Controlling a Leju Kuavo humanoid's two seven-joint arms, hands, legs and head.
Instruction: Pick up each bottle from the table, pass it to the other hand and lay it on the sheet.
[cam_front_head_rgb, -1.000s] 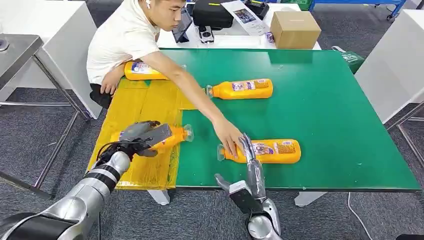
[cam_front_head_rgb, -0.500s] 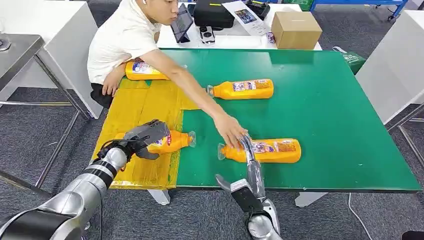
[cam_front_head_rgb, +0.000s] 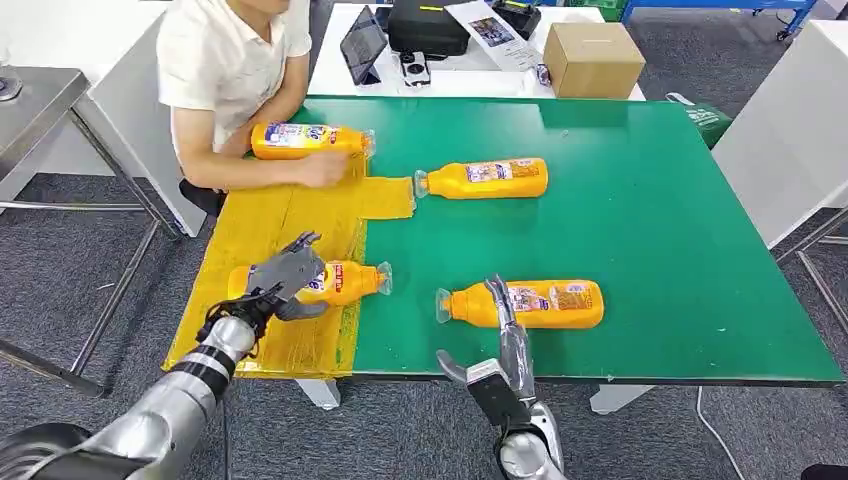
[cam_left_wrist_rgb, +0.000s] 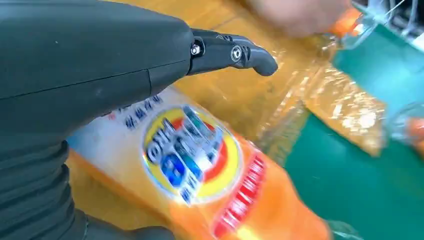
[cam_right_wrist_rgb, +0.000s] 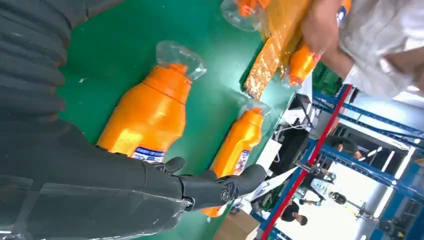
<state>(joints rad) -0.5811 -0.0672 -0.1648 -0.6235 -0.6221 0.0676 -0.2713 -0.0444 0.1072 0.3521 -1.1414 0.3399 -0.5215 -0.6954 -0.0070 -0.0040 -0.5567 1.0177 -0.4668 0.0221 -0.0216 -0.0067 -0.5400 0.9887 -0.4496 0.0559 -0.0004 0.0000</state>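
Under the left hand's fingers (cam_front_head_rgb: 300, 243): orange bottle on the sheet (cam_front_head_rgb: 340, 283), lying on its side on the yellow sheet (cam_front_head_rgb: 270, 215), clear cap past the fingertips and just over the sheet's edge above the green table (cam_front_head_rgb: 680, 200). Left hand (cam_front_head_rgb: 283, 278) laid over the bottle's base end, fingers spread above the label; whether any finger actually presses the bottle, cannot tell from the head view. Left wrist view: same bottle (cam_left_wrist_rgb: 200, 170) close under the palm, round blue-and-yellow label facing up, one dark finger (cam_left_wrist_rgb: 235, 52) stretched straight and lifted off the bottle, nothing clasped.

Just beyond the right hand's fingertips (cam_front_head_rgb: 497, 292): near bottle (cam_front_head_rgb: 535, 303) on its side on bare green table, cap toward the sheet. Right hand (cam_front_head_rgb: 500, 345) at the table's front edge, fingers straight and apart, holding nothing, tips over or at the bottle's shoulder; contact not clear. Right wrist view: near bottle (cam_right_wrist_rgb: 150, 110) beside the outstretched dark finger (cam_right_wrist_rgb: 220, 187), not enclosed by it.

Well beyond both sets of fingers: middle bottle (cam_front_head_rgb: 485, 178) on its side on the green table, cap just beside a tab of the sheet; seen also past the finger in the right wrist view (cam_right_wrist_rgb: 237, 145).

Farthest from the fingers: far bottle (cam_front_head_rgb: 305, 140) on the sheet's far end, a person's hand (cam_front_head_rgb: 322, 168) on or at it. Person in a white shirt (cam_front_head_rgb: 225, 70) at the table's far left corner.

Behind the table: cardboard box (cam_front_head_rgb: 590, 58), black case (cam_front_head_rgb: 428, 25), tablet (cam_front_head_rgb: 362, 44) on a white surface.
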